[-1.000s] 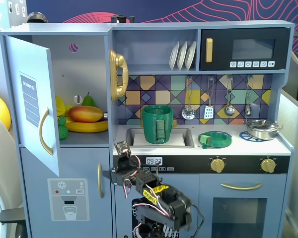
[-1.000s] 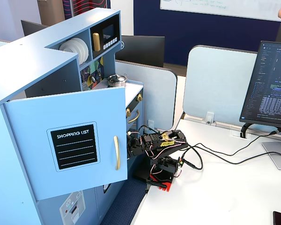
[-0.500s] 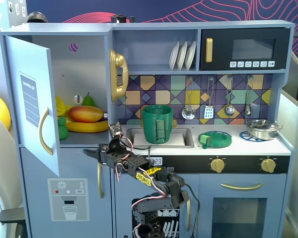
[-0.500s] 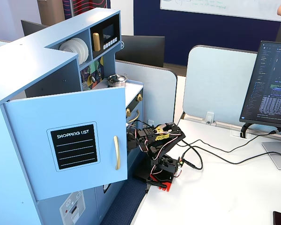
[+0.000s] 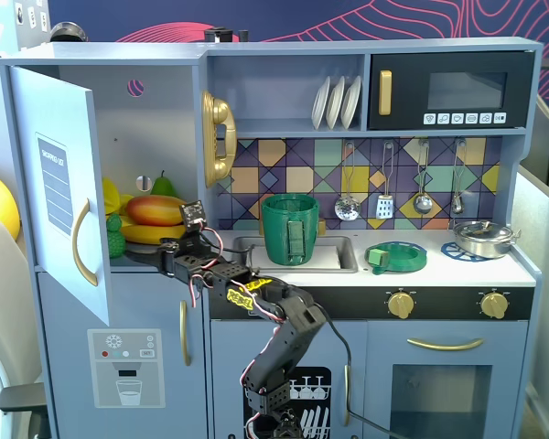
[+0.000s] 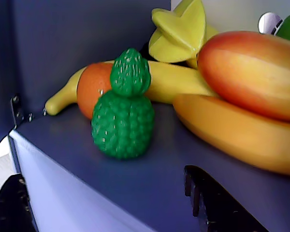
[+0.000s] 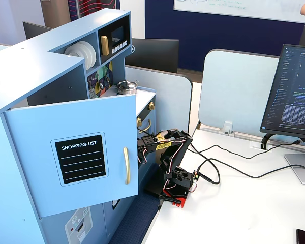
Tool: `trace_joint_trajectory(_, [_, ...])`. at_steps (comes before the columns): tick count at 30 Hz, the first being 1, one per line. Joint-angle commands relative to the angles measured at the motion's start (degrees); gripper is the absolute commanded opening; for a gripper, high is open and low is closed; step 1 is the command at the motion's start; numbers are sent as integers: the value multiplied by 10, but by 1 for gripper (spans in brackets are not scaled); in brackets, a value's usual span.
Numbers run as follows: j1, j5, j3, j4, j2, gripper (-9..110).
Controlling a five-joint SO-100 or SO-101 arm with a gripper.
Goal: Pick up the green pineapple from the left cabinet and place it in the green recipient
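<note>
The green pineapple (image 6: 123, 116) stands upright on the shelf of the left cabinet (image 6: 150, 183), in front of an orange and a banana. In a fixed view it shows small at the shelf's left, partly behind the open door (image 5: 115, 234). My gripper (image 6: 111, 208) is open and empty. Its two black fingers straddle the shelf's front edge, short of the pineapple and not touching it. In a fixed view the gripper (image 5: 148, 259) reaches into the open cabinet (image 5: 156, 119) at shelf height. The green recipient (image 5: 290, 229) stands upright in the sink, to the right.
A red-orange mango (image 6: 251, 72), bananas (image 6: 232, 135), an orange (image 6: 92, 87) and a yellow star fruit (image 6: 181, 29) crowd the shelf behind and right of the pineapple. The open cabinet door (image 5: 59, 192) juts out on the left. A low green dish (image 5: 396, 256) lies on the counter.
</note>
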Motion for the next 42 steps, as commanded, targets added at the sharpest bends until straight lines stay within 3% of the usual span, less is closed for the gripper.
trace_joint_trajectory(1, [1,-11,-83,-33,-41,40])
trace_joint_trajectory(42, [6,-22,-468,-74,-439,44])
